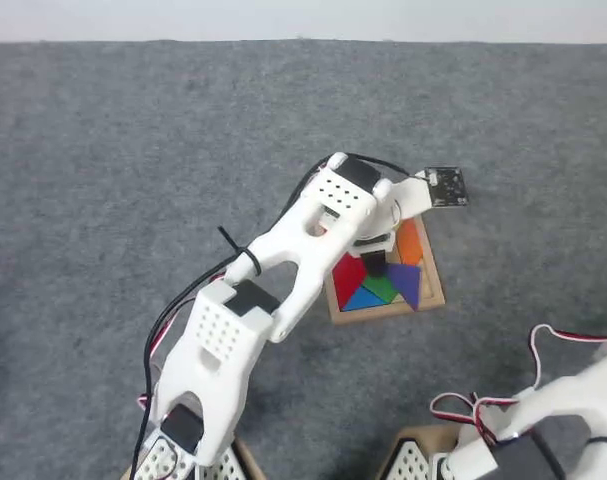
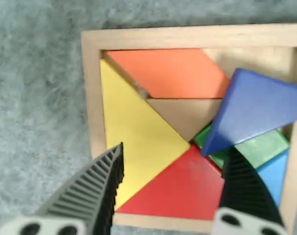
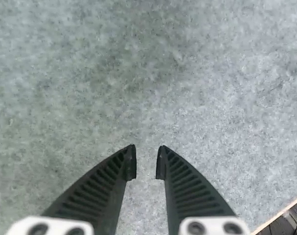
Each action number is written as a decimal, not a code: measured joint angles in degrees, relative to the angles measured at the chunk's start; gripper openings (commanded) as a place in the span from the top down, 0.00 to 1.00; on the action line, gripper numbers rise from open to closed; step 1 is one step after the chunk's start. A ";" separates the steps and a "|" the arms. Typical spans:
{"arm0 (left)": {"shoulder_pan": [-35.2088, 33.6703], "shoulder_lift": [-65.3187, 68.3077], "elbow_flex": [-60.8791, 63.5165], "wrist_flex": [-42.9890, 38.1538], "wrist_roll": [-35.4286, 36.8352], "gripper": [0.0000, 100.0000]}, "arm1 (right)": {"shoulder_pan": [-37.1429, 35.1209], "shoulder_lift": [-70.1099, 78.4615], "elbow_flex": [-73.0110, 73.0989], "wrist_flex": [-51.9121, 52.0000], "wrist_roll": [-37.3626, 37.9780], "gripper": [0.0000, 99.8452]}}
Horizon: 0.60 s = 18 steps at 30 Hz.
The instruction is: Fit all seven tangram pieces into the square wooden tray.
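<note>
Carpet is covering the table (image 1: 103, 150) from edge to edge. In the high view the left arm (image 1: 283, 250) is stretching from 7 o'clock toward the middle. Its wrist is hanging over the tray (image 1: 388, 311), which is lying just off centre toward 4 o'clock. The right arm (image 1: 573, 400) is sitting at 5 o'clock, well apart from the tray.

The left gripper (image 2: 173, 151) is hovering above the tray with its fingers spread wide, pinching nothing. One finger is hanging over the yellow triangle (image 2: 133, 127) and the other just beside the low corner of the blue triangle (image 2: 258, 110); whether it is touching cannot be told. The right gripper (image 3: 146, 152) is pointing down at the carpet, its fingers nearly together with a narrow gap between the tips.

Inside the tray, the yellow triangle is lying flat with its long edge along one wall and a short edge meeting the red triangle (image 2: 182, 188), which in the high view is sitting at the tray's 9 o'clock. The blue triangle, at 4 o'clock, is tilting up and resting over the green piece (image 2: 258, 149). The orange piece (image 2: 168, 73), at 1 o'clock, is lying flat along a wall and touching the yellow triangle. The green piece is sitting at 6 o'clock, and the light-blue piece (image 2: 274, 174) is lying beside it at 7 o'clock.
</note>
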 measured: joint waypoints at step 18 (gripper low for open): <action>-0.18 0.53 -0.35 -6.68 2.46 0.69 | -0.09 0.00 0.00 0.00 0.09 0.91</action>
